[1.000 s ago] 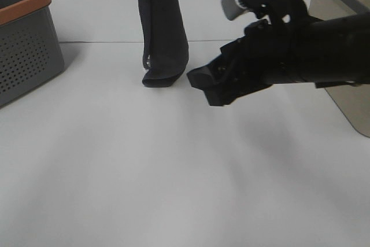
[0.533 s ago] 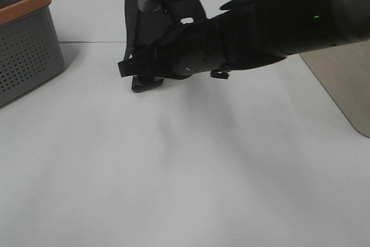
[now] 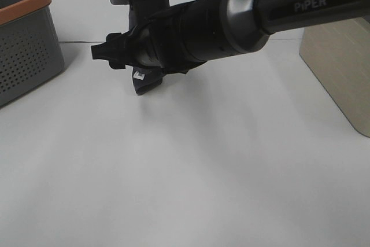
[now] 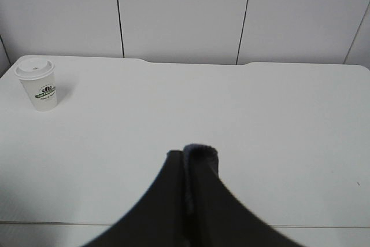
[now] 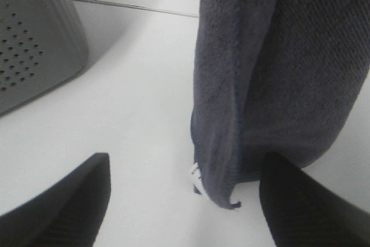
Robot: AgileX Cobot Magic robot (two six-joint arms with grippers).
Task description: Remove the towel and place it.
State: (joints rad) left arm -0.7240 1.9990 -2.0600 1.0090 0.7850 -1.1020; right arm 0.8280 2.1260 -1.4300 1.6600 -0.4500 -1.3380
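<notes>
Towel (image 5: 277, 67) is dangling, clamped between the closed fingers of the left gripper (image 4: 188, 166) — right gripper (image 5: 186, 160), arm lying across from three o'clock, is hovering at its lower end, fingers spread apart.

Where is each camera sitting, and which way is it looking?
Exterior high: up above, looking down at the white table; shows the right arm stretched across to the hanging towel.
Left wrist: on the left arm, facing the far wall and a cup; shows the left gripper shut on the towel.
Right wrist: low by the table, facing the towel's bottom and a grey basket; shows the open right gripper.
All three share the towel.
</notes>
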